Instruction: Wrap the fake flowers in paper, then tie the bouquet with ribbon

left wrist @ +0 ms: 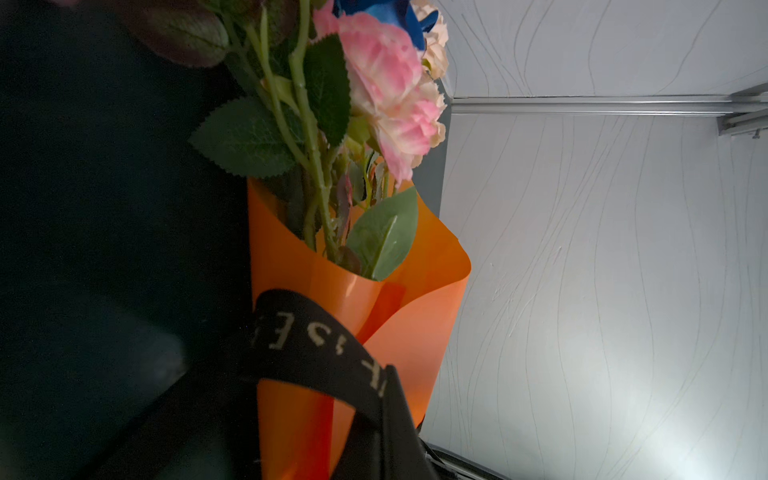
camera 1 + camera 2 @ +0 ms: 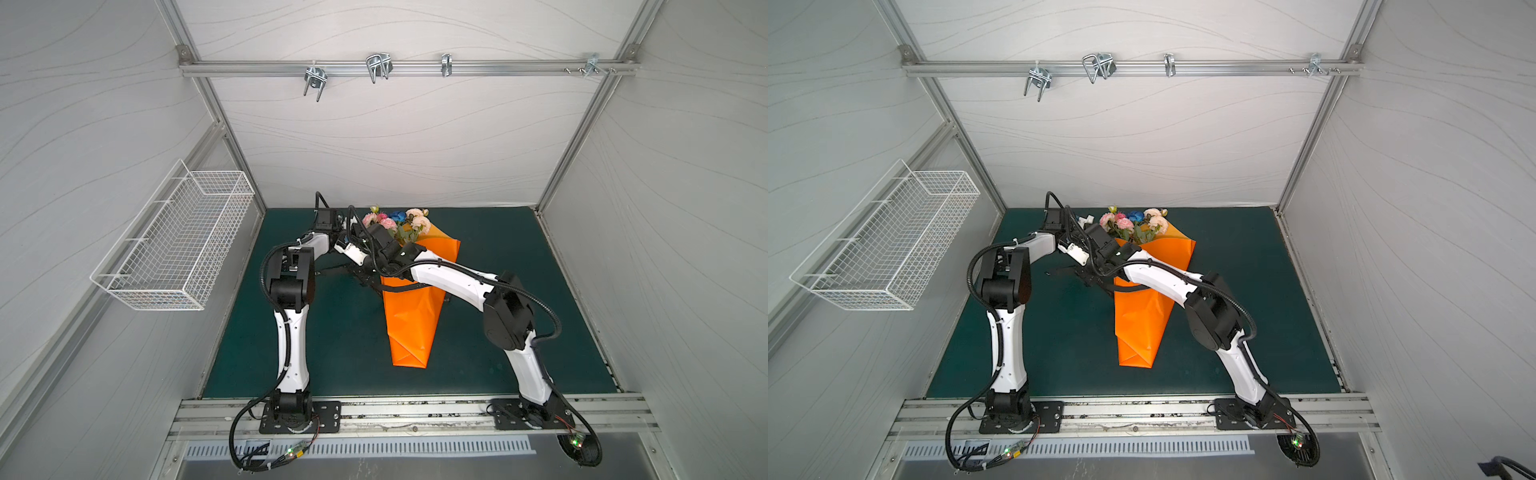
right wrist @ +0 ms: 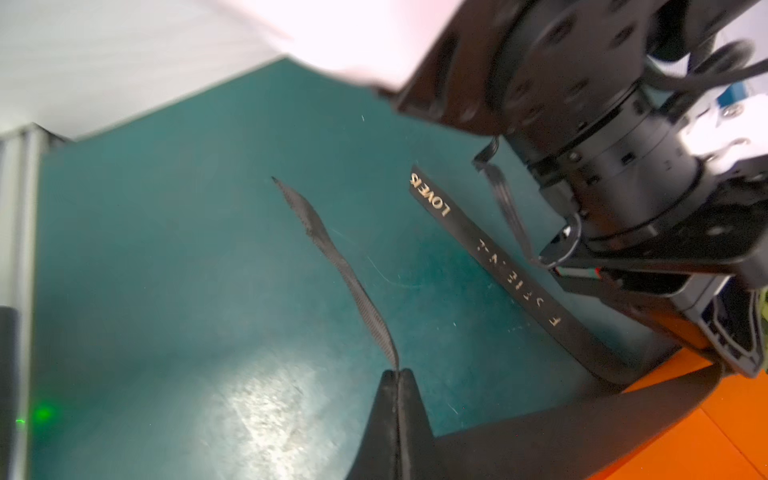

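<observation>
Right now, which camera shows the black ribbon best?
The right wrist view: two black ribbon tails run over the green mat, one lettered, one pinched in the shut right gripper. The left wrist view shows only the band crossing the orange wrap. In both top views it is a thin dark strand, mostly hidden.

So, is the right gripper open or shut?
Shut on the black ribbon: the right gripper has its jaws together, pinching it.

Head count around the desk (image 2: 498, 299):
One bouquet (image 2: 388, 223), one orange wrap (image 2: 409, 324), one black ribbon (image 1: 316, 336), one wire basket (image 2: 178, 249), two robot arms (image 2: 291, 345).
</observation>
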### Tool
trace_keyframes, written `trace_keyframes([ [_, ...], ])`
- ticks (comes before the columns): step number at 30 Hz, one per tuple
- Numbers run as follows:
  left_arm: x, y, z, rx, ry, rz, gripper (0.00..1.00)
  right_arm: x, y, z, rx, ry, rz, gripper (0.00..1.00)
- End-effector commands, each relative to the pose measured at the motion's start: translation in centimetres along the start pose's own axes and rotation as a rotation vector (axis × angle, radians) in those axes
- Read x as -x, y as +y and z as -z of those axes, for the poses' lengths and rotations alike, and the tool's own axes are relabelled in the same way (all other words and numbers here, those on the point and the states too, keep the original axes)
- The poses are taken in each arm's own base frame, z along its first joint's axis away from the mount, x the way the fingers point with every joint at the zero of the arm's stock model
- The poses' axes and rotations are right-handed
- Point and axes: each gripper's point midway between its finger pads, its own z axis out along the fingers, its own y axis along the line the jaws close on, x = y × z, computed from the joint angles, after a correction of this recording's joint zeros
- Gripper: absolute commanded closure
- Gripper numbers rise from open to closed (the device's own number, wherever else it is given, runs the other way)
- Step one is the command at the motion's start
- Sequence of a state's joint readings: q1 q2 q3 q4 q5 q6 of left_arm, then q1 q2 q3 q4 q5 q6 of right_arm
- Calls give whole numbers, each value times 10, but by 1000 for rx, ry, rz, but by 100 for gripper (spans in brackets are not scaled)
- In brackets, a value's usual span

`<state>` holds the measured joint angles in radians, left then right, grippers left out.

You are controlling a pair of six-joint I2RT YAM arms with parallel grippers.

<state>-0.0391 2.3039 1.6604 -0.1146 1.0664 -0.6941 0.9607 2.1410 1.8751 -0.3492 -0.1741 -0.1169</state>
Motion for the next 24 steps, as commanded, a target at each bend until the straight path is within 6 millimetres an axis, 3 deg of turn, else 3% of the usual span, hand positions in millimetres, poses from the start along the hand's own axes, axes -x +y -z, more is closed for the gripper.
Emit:
trace_keyframes([
  [1,20,-25,11,4,-89,-121,100,19,57,12,231,-66,-59,100],
  [6,23,-14,10,41,-107,-109,100,22,69,21,280,-79,-114,100],
  [12,29,6,10,126,-149,-81,100,29,85,49,350,-131,-157,100],
  [17,35,37,17,298,-197,-41,100,38,99,77,413,-193,-180,100],
  [24,38,79,37,550,-250,-4,100,34,103,97,411,-226,-194,100],
])
